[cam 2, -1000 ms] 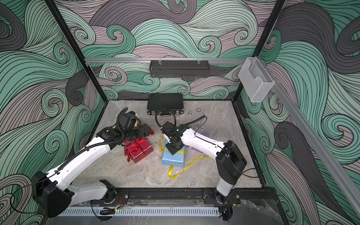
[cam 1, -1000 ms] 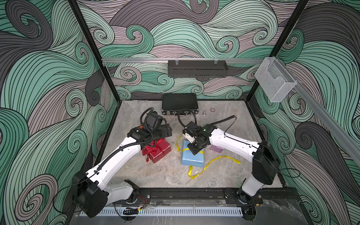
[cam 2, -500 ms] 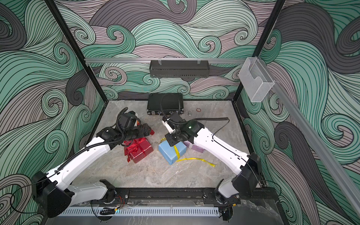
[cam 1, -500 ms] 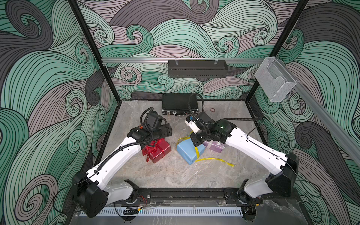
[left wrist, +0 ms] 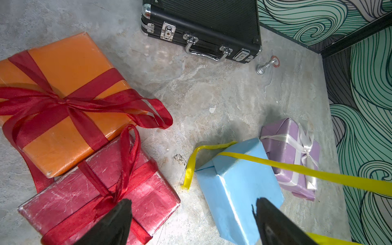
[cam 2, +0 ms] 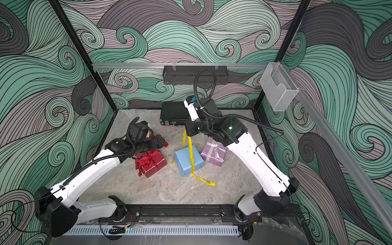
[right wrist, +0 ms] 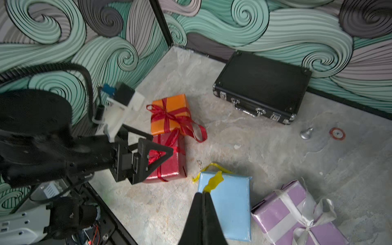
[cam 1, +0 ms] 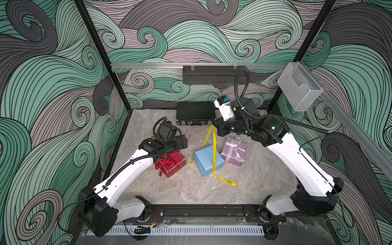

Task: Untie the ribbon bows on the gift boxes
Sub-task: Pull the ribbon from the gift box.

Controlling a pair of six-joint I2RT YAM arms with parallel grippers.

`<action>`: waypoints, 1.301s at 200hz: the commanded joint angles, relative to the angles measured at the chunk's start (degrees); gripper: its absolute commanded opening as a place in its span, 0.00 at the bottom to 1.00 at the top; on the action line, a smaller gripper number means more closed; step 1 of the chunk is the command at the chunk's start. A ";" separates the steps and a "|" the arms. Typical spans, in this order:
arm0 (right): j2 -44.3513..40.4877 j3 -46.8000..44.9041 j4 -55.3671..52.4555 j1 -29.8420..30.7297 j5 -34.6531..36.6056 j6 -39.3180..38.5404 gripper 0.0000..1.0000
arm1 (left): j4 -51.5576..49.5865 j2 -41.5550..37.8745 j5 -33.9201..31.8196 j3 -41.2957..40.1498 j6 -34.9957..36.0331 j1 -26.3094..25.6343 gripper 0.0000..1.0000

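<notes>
My right gripper [cam 1: 214,125] hangs above the table, shut on the yellow ribbon [cam 1: 214,146] partway along. Two yellow strands drop from it to the light blue box [cam 1: 209,161]. One crosses the box top and ends as a tail on the table. In the right wrist view its fingertips [right wrist: 203,194] pinch the yellow ribbon. The lilac box [cam 1: 234,151] with a silvery white bow stands beside the blue one. My left gripper [left wrist: 192,201] is open over the glossy red box [left wrist: 148,191], whose red bow is tied. The orange box [left wrist: 70,55] with a red bow lies behind it.
A flat black latched case [cam 1: 195,112] lies at the back of the table. A small silver piece [left wrist: 264,67] and a red-ringed disc [left wrist: 275,62] lie near its right end. A clear bin [cam 1: 299,87] hangs on the right rail.
My right gripper has risen and swung back towards the case, drawing the yellow ribbon up. The blue box has turned and slid a little back. The left arm has stayed still.
</notes>
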 commanded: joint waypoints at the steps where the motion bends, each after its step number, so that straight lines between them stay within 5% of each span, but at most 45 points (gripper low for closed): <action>1: 3.09 9.01 -4.14 -1.27 2.11 0.36 0.00 | 0.64 -1.32 0.61 -0.41 -0.41 0.40 0.91; 52: 13.14 38.27 -13.50 -6.18 5.68 -1.12 0.00 | 0.86 -1.76 1.11 -0.50 -0.41 0.48 0.91; 76: 15.13 43.77 -13.97 -8.66 6.22 -1.41 0.00 | 0.99 -1.96 1.48 -0.50 -0.33 0.52 0.91; 113: 13.62 44.20 -12.58 -12.74 8.86 -3.51 0.00 | 2.62 -1.97 4.35 -1.16 0.36 0.42 0.91; 175: 2.23 37.41 2.90 -15.80 26.52 -12.95 0.00 | 3.84 -1.15 7.58 -1.29 1.07 0.45 0.91; 260: -6.55 30.26 26.56 -15.85 34.12 -31.08 0.00 | 4.11 0.23 9.47 -1.11 1.43 0.19 0.91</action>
